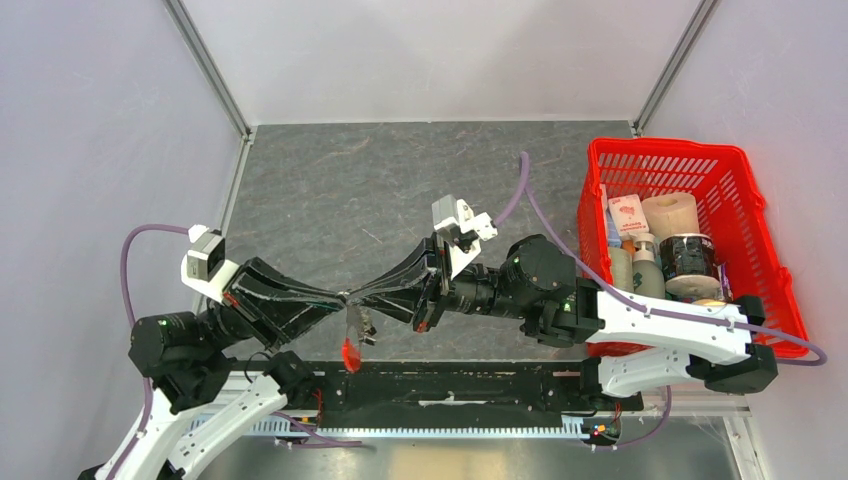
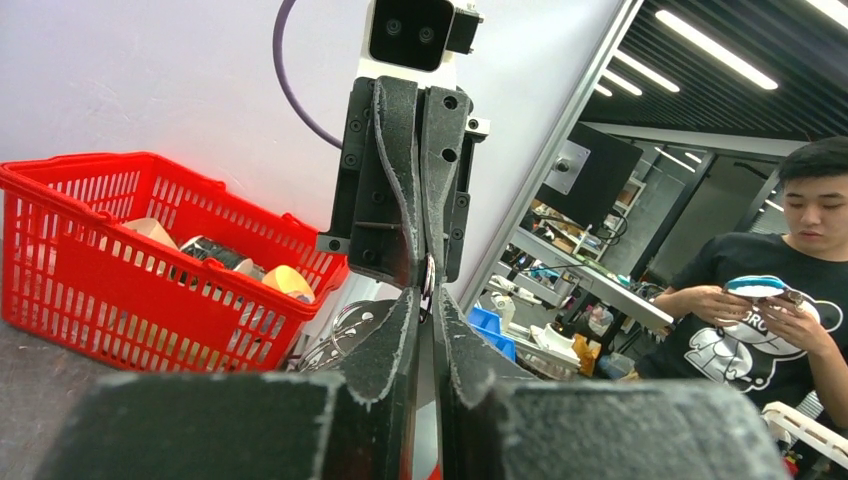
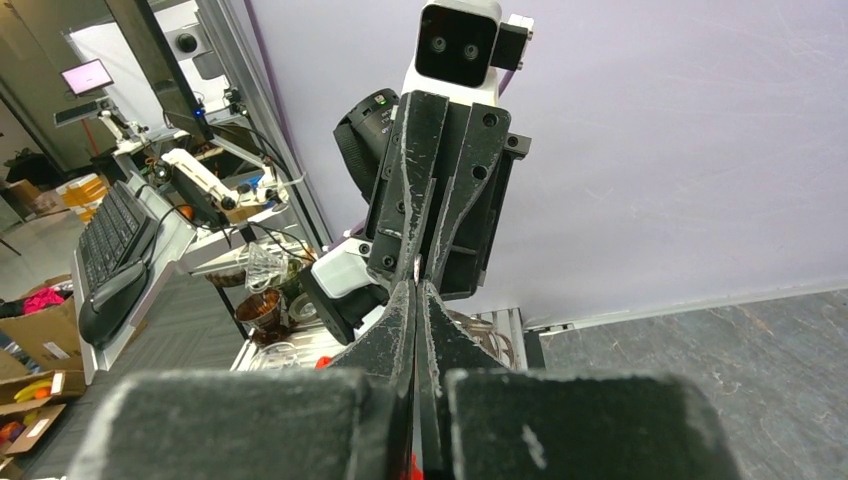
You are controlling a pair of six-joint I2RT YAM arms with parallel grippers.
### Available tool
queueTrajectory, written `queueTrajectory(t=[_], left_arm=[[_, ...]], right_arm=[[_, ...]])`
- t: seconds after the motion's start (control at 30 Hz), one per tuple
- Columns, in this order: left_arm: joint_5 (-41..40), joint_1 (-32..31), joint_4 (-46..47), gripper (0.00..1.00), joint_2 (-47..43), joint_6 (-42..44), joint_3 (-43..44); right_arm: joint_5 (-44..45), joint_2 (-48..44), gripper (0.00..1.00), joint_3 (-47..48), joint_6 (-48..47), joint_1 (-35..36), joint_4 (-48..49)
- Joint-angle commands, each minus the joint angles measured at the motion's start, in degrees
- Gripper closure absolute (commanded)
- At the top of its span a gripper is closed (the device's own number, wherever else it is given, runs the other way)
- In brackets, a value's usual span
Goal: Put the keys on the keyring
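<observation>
My two grippers meet tip to tip above the near middle of the table. The right gripper (image 1: 358,296) is shut on the thin metal ring of the keyring (image 2: 429,275). The left gripper (image 1: 340,298) faces it with its jaws almost together, and the ring's edge sits at its tips (image 2: 427,293). Below the meeting point hang the red fob (image 1: 350,355) and a small grey metal piece (image 1: 366,326); I cannot tell whether that piece is a key or chain. Loose keys are out of view. In the right wrist view the right gripper (image 3: 417,285) shows a metal sliver and a bit of the red fob between its pads.
A red plastic basket (image 1: 690,160) with bottles and tape rolls stands at the right side of the table. A black strip (image 1: 450,385) runs along the near edge between the arm bases. Pale walls enclose the dark grey tabletop (image 1: 380,190).
</observation>
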Motion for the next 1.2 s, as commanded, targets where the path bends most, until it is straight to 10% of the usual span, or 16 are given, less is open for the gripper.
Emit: queueTrajectory(t=[0.0, 0.33, 0.53, 1.17], left_arm=[[0.7, -0.1, 2.1, 0.88, 1.3, -1.5, 0.2], [0.4, -0.1, 2.1, 0.98, 0.6, 0.2, 0.3], [4.4, -0.1, -0.2, 0.98, 2.3, 1.0, 2.5], [14.8, -0.1, -35.9, 0.98, 14.5, 19.8, 19.3]], right_arm=[[-0.4, 0.1, 1.00, 0.3, 0.8, 0.1, 4.3], [-0.2, -1.4, 1.00, -0.3, 1.9, 0.1, 0.8], [0.9, -3.9, 0.64, 1.3, 1.5, 0.1, -7.7], [-0.7, 2.0, 0.48, 23.9, -5.6, 0.0, -45.7]])
